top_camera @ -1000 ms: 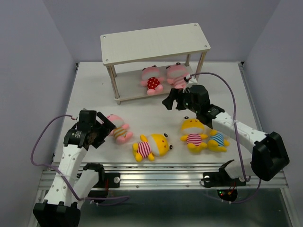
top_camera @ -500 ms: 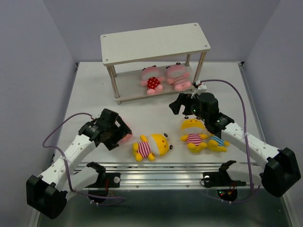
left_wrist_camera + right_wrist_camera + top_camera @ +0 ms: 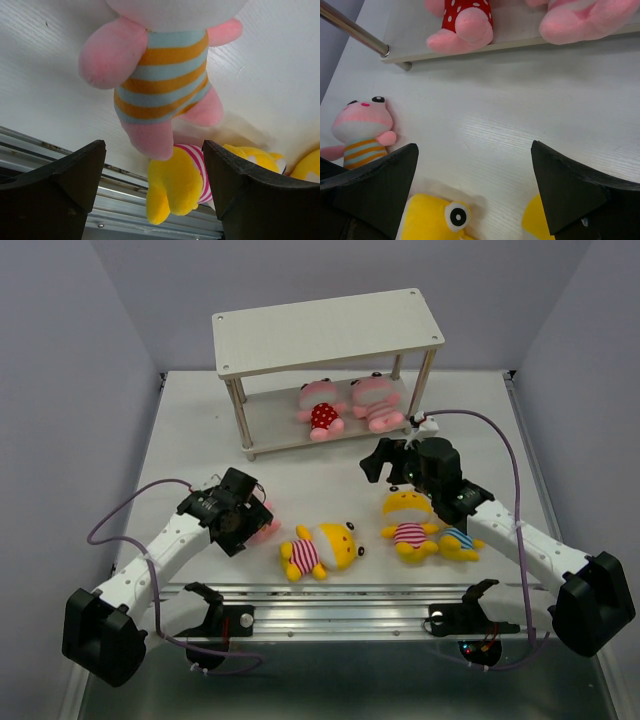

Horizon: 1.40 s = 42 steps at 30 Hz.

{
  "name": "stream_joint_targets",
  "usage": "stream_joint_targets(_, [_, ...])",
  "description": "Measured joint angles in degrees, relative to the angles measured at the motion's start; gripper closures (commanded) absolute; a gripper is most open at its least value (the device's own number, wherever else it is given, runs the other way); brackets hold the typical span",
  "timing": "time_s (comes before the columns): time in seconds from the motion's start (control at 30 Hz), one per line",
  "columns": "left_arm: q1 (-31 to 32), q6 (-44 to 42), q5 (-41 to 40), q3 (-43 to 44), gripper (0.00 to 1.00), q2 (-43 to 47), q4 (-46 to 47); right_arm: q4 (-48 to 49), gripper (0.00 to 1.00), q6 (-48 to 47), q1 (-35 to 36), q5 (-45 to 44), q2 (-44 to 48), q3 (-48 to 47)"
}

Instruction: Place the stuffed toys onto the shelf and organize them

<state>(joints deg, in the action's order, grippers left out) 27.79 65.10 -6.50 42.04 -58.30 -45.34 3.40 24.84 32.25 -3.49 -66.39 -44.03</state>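
- My left gripper [image 3: 250, 520] hangs at the near left of the table [image 3: 195, 430], directly over the striped pink toy [image 3: 265, 525], which lies on the tabletop in orange and pale-blue bands.
- From the left wrist, the left gripper [image 3: 154, 150] stands wide apart, its dark fingers [image 3: 55, 195] flanking the feet of the striped pink toy [image 3: 160, 75]. It has hold of nothing, and I cannot tell whether either finger touches the plush.
- My right gripper [image 3: 372, 458] sits right of centre, just on the near side of the shelf [image 3: 325, 330]. The right wrist view shows it [image 3: 474, 147] spread wide over bare tabletop, nothing between its fingers [image 3: 580, 190].
- Two toys lie on the shelf's lower board [image 3: 275, 432]. The polka-dot pink toy [image 3: 321, 412] is on the left and the second pink toy [image 3: 375, 400] touches it on the right, both with feet toward the near edge.
- Three yellow toys lie on the near part of the table.
- The centre yellow toy [image 3: 322, 548], pink-striped, lies just right of the striped pink toy.
- The right yellow toy [image 3: 408, 520] and the blue-striped yellow toy [image 3: 460, 538] press together farther right, beside my right arm.
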Motion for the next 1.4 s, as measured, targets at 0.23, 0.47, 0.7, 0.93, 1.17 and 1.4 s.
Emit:
stream_joint_targets(0.23, [0.0,-0.5,-0.7,0.0,0.44,-1.8,0.1,0.0,0.00,0.0,0.0,-1.6,-1.1,0.0])
stream_joint_targets(0.47, [0.0,-0.6,-1.2,0.0,0.46,-1.9,0.3,-0.1,0.00,-0.1,0.0,-1.6,-3.1,0.0])
stream_joint_targets(0.7, [0.0,-0.7,-1.6,-0.5,0.61,-2.0,0.6,0.0,0.00,-0.2,0.0,-1.7,-3.1,0.0])
stream_joint_targets(0.93, [0.0,-1.5,-1.3,-1.5,1.00,-2.3,1.6,0.0,0.00,-0.4,0.0,-2.1,-2.9,0.0])
stream_joint_targets(1.17, [0.0,-5.3,-1.0,-1.3,1.00,-2.2,2.2,0.0,0.00,-0.4,0.0,-2.4,-2.9,0.0])
stream_joint_targets(1.4, [0.3,-13.7,-1.0,4.7,1.00,0.0,2.9,0.0,0.00,-0.6,0.0,-2.8,-2.8,0.0])
